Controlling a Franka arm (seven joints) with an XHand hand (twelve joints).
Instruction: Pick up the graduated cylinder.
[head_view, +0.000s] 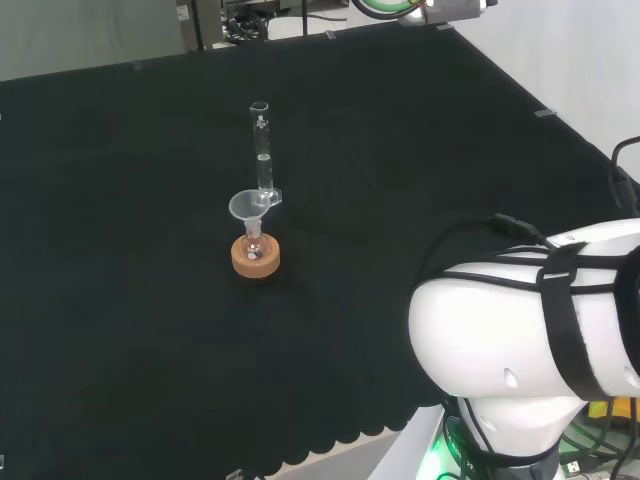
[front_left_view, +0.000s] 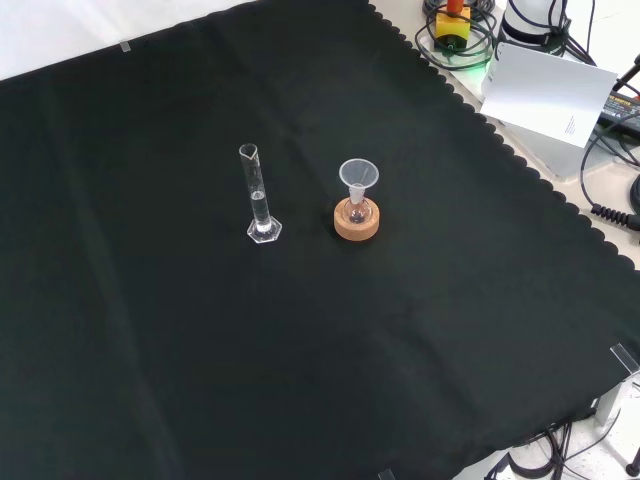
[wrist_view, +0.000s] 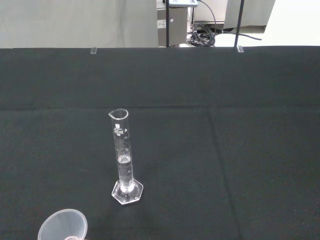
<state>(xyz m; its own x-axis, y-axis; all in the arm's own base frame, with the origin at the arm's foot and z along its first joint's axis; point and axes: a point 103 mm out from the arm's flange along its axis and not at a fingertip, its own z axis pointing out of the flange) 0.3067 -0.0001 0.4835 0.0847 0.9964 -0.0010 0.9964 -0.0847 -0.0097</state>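
A clear glass graduated cylinder (head_view: 262, 150) stands upright on the black cloth, on a hexagonal foot. It stands left of the flask in the front view (front_left_view: 257, 196) and some way ahead of the camera in the wrist view (wrist_view: 123, 159). A little clear liquid appears to sit in its lower part. Nothing touches it.
A small flask with a clear funnel (head_view: 250, 208) in its neck rests on a cork ring stand (head_view: 255, 257), close in front of the cylinder in the head view. The same stand (front_left_view: 357, 221) is right of the cylinder in the front view. The funnel's rim (wrist_view: 63, 227) edges the wrist view. The arm's white link (head_view: 530, 320) fills the head view's lower right.
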